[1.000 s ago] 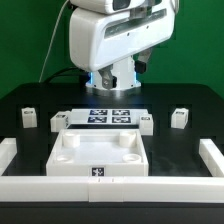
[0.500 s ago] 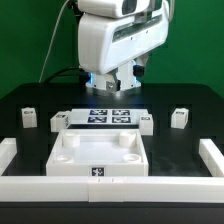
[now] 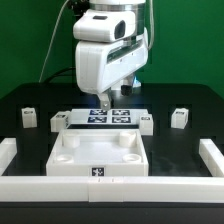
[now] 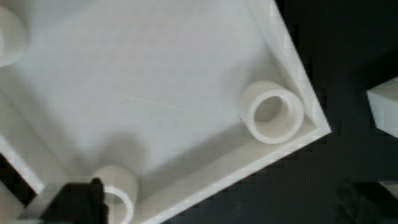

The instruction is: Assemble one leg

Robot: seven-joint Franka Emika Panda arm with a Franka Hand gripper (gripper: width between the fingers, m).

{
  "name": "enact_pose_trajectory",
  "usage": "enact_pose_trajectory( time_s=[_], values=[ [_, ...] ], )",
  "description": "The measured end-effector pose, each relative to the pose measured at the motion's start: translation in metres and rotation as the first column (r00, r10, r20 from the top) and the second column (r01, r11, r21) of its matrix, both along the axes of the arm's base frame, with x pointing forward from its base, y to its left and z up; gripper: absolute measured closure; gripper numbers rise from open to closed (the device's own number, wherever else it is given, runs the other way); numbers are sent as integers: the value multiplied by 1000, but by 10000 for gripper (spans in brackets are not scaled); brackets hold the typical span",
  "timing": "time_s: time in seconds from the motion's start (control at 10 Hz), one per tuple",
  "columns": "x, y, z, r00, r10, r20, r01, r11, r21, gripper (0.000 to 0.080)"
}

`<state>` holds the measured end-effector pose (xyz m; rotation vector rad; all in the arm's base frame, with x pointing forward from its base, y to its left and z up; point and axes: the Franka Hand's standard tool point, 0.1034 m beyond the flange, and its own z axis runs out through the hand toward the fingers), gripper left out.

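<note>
Several legs, small white blocks, stand on the black table: two at the exterior view's left point(image 3: 29, 117) point(image 3: 59, 121) and two at its right point(image 3: 146, 122) point(image 3: 180, 117). The large white tray-shaped piece point(image 3: 98, 155) lies in front of them. My gripper point(image 3: 104, 100) hangs over the marker board point(image 3: 110, 117), just behind the tray, touching nothing. In the wrist view the gripper point(image 4: 222, 210) is open and empty, with one dark finger point(image 4: 75, 202) over the tray point(image 4: 143, 90) near a corner socket point(image 4: 272, 112). One leg point(image 4: 384, 105) shows at the frame edge.
Long white rails border the table at the front point(image 3: 100, 185), the exterior view's left point(image 3: 8, 155) and its right point(image 3: 212, 155). A second tray socket point(image 4: 118, 188) shows beside my finger.
The arm has swung and come down toward the tray; its fingers now hang lower over the marker board. No part has moved.
</note>
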<state>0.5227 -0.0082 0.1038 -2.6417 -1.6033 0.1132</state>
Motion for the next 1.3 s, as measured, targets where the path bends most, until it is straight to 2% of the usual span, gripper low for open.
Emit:
enact_pose_trajectory(
  time_s=[0.2,0.3,0.5,0.7,1.1,1.2,1.3],
  values=[
    [0,0,0,1000,3,0,-3,1000,0,150],
    [0,-3,-5,993,113,38,-114,994,7,150],
    [-26,0,-27,979,199,54,-199,980,6,150],
    [-36,0,-37,962,272,40,-272,962,0,150],
    [-34,0,-36,962,268,43,-268,963,-1,150],
    [-35,-4,-39,943,329,52,-329,944,1,150],
    [-43,-13,-51,916,397,56,-398,917,7,150]
  ],
)
